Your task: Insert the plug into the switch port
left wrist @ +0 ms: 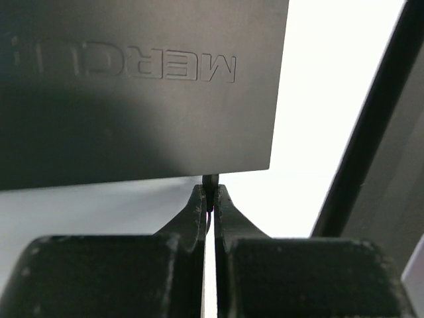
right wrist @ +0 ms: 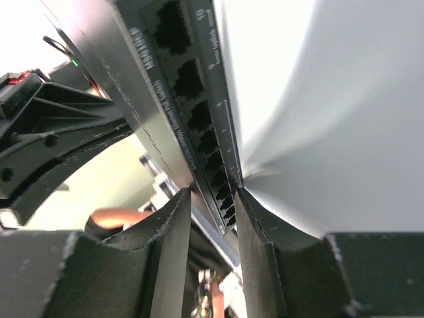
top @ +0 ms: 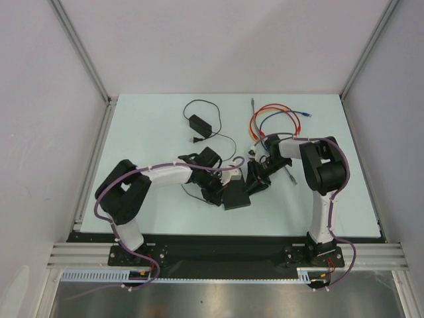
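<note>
Two arms meet over the middle of the white surface (top: 152,132); the left arm (top: 165,173) reaches in from the near left corner. The left gripper (left wrist: 210,191) is pressed together, tip against tip, with a small dark nub between the tips that is too small to name. Those tips sit just beside the edge of the flat black box (left wrist: 132,99), whose top is stamped with letters reading MERCU, upside down in the left wrist view; whether the tips touch the box cannot be told. Far of the left arm lies a small black power adapter (top: 197,122); its thin black cord (top: 225,140) loops across the surface and under the left arm to the left gripper, at the box's edge.

The box sits at the centre, between the two grippers; along its narrow edge runs the row of switch ports (right wrist: 192,86), seen close in the right wrist view. The right gripper (right wrist: 212,195) stands astride that port edge, one finger close against each broad face and the jaws apart; whether they squeeze the box or merely flank it cannot be told.

To the far right of the box, orange, red and blue cables (top: 268,114) lie coiled on the surface; a blue plug (top: 306,114) lies loose at one end, well apart from the switch ports. The right arm (top: 323,172) rises from the near right corner.
</note>
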Robot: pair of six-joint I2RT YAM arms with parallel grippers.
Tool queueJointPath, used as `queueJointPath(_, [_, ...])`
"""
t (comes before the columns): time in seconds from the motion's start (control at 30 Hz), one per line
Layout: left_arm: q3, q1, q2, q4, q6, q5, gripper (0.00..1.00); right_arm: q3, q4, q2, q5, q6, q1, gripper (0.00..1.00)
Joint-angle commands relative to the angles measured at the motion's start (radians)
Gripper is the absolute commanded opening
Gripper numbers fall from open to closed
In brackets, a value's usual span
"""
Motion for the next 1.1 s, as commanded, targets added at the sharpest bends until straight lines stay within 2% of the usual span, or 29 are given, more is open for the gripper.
queueJointPath(0.0, [-0.008,0.053,-0.125,0.184,0.104,0.086,0.01,0.035,0.23,0.027,-0.071,0.128,0.058,0.39])
queueJointPath(0.1, [-0.042,0.098,-0.167,0.121,0.179,0.083,0.02,0.04,0.301,0.038,-0.063,0.191,0.084,0.4])
queueJointPath(0.3, [-0.115,0.152,-0.219,0.043,0.288,0.06,0.09,0.145,0.338,0.105,-0.037,0.25,0.181,0.42])
queueJointPath(0.53, [-0.146,0.253,-0.204,-0.078,0.499,0.034,0.18,0.087,0.381,0.086,-0.02,0.285,0.224,0.45])
queueJointPath(0.6, [-0.125,0.276,-0.172,-0.129,0.53,0.037,0.24,0.083,0.373,0.075,-0.014,0.274,0.222,0.46])
queueJointPath(0.63, [-0.114,0.3,-0.164,-0.152,0.556,0.043,0.32,0.08,0.37,0.072,-0.01,0.256,0.224,0.47])
queueJointPath(0.73, [-0.082,0.348,-0.158,-0.218,0.593,0.083,0.45,0.066,0.358,0.052,0.006,0.228,0.228,0.49])
queueJointPath(0.93, [-0.047,0.417,-0.148,-0.221,0.57,0.074,0.48,0.038,0.425,0.052,0.029,0.213,0.296,0.53])
queueJointPath(1.07, [-0.036,0.417,-0.1,-0.085,0.469,-0.003,0.42,0.04,0.497,0.087,0.006,0.253,0.334,0.53])
